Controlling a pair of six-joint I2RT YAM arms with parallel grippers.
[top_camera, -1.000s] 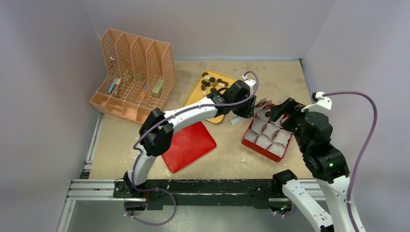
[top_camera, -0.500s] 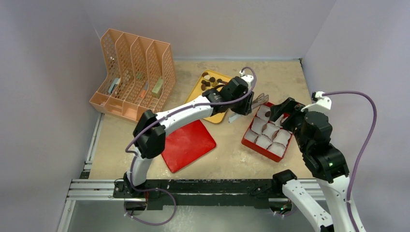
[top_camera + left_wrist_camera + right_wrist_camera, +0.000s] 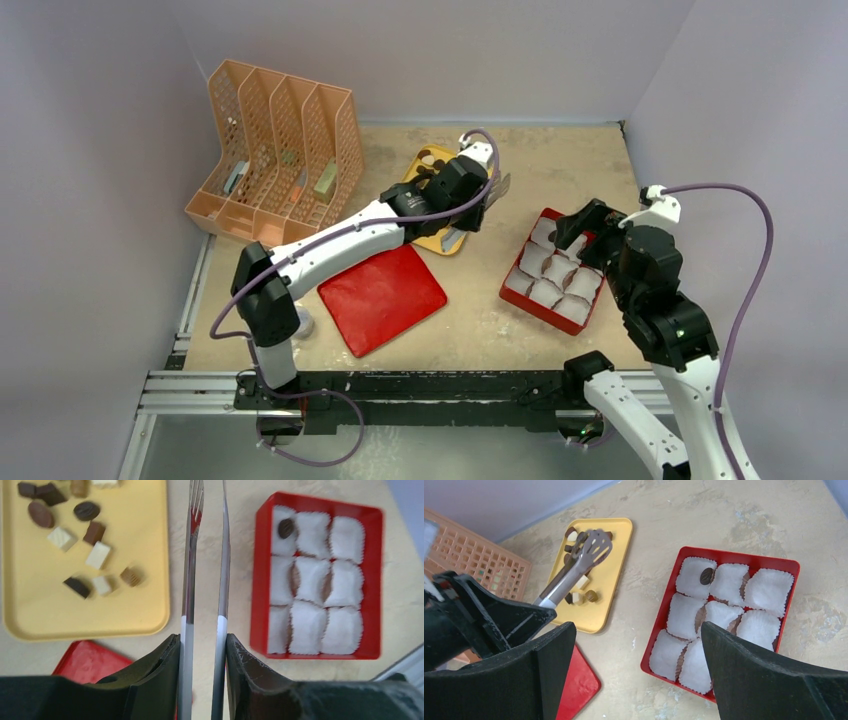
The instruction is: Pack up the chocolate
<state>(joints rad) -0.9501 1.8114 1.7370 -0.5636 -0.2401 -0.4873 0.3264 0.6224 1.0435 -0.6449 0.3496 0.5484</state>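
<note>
- On the yellow tray (image 3: pixel 50 611), chocolate (image 3: pixel 97 555): dark ovals, tan and white cubes, scattered.
- Left gripper (image 3: pixel 202 645) clamps metal tongs (image 3: pixel 189 580); right gripper (image 3: pixel 638 627) stands spread wide.

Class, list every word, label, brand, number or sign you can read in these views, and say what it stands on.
None: no text can be read in any view.
No print shows on the yellow tray, red box, red lid, tongs, paper cups or chocolates.
The small items in the orange rack are too small to tell whether they bear labels.
</note>
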